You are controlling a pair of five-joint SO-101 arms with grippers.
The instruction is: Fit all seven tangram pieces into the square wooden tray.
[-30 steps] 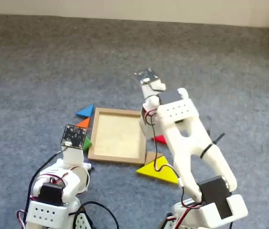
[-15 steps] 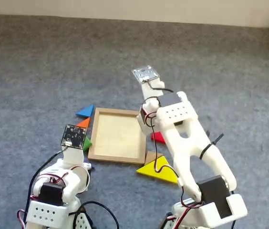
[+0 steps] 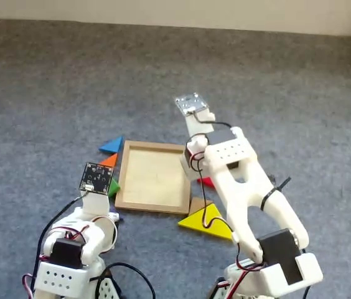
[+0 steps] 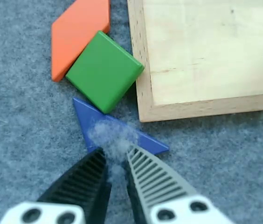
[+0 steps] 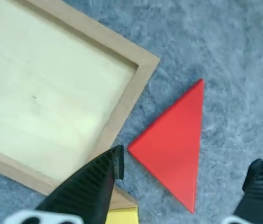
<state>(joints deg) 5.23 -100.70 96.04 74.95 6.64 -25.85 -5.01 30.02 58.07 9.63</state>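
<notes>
Square wooden tray (image 3: 121, 180) lying flat on the grey carpet (image 3: 51, 81), between the two arms; every piece in sight rests on the carpet outside its rim.

Left side of the tray: a far blue triangle (image 3: 111, 146) by the far corner, then an orange parallelogram (image 4: 78, 35) and a green square (image 4: 104, 70), edge to edge, the square's corner touching the tray wall (image 4: 138, 60). A near blue triangle (image 4: 122, 135) lies just beside the square, off the tray's near corner. The left gripper (image 4: 117, 156) sits low over this triangle's near side, its fingers (image 4: 143, 172) drawn almost together with only a slim gap.

Right side of the tray: a red triangle (image 5: 173, 140) close to the tray rim (image 5: 122, 109) but apart from it. The right gripper (image 5: 187, 168) hangs over it, fingers (image 5: 99, 179) spread wide, one near the rim and one beyond the triangle. Nearer the right arm's base, a yellow triangle (image 3: 205, 222) touches a brown piece (image 3: 197, 204) at the tray's near right corner
</notes>
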